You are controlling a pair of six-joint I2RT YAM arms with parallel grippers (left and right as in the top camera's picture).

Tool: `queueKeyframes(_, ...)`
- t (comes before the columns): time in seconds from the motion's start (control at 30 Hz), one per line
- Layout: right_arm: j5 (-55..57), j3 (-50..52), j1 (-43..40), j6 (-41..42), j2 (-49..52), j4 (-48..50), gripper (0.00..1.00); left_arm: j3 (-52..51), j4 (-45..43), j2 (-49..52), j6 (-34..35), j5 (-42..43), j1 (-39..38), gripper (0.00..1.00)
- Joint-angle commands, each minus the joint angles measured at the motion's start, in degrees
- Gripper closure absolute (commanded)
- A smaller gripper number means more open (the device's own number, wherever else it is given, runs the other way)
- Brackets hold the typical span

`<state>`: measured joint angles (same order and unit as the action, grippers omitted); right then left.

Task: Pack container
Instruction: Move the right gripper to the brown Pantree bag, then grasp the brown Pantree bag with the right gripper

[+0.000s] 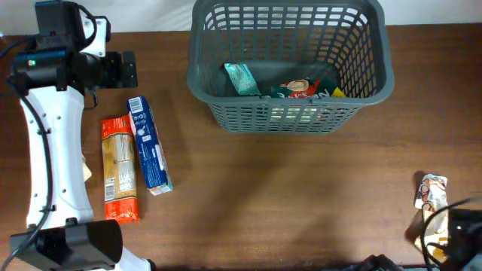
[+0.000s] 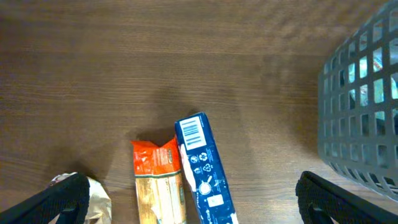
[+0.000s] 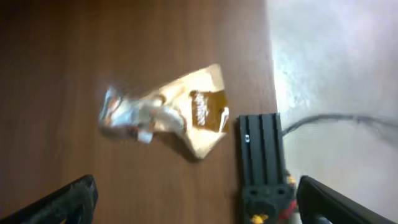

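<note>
The dark grey slotted container stands at the back of the table and holds a teal packet and a red-green packet. Its wall shows in the left wrist view. My left gripper is open and empty, above a blue box and an orange pasta packet; both lie at the left. My right gripper is open and empty, close to a cream and brown snack packet at the table's right edge.
A crumpled pale wrapper lies by my left finger. A black rail bracket sits on the table's front edge, with the pale floor beyond. The left arm's white base stands along the left side.
</note>
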<state>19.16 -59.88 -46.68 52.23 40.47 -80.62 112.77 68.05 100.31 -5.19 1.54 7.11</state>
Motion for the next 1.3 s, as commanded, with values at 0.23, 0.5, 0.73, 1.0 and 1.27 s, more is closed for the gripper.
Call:
queueKeyframes(0.23,6.21,24.00,-0.28,40.22,1.86,17.77,0.01,0.50,0.09,0.63,-1.16,1.11,0.17,0.01)
queueKeyframes(0.5,1.64,25.94,-0.28,40.22,5.60,28.57,0.01,0.50,0.76,0.63,-1.14,1.29,0.17,0.01)
queueKeyframes(0.73,-2.03,25.97,-0.28,50.03,7.67,37.07,0.01,0.50,1.49,0.63,-1.14,2.43,0.17,0.01)
queueKeyframes(1.0,-5.46,25.97,-0.28,67.25,19.32,40.76,0.01,0.50,2.12,0.63,-1.16,3.82,0.17,0.01)
queueKeyframes(1.27,-7.72,25.97,-0.28,67.25,32.22,49.53,0.01,0.50,2.75,0.63,-1.14,3.82,0.17,0.01)
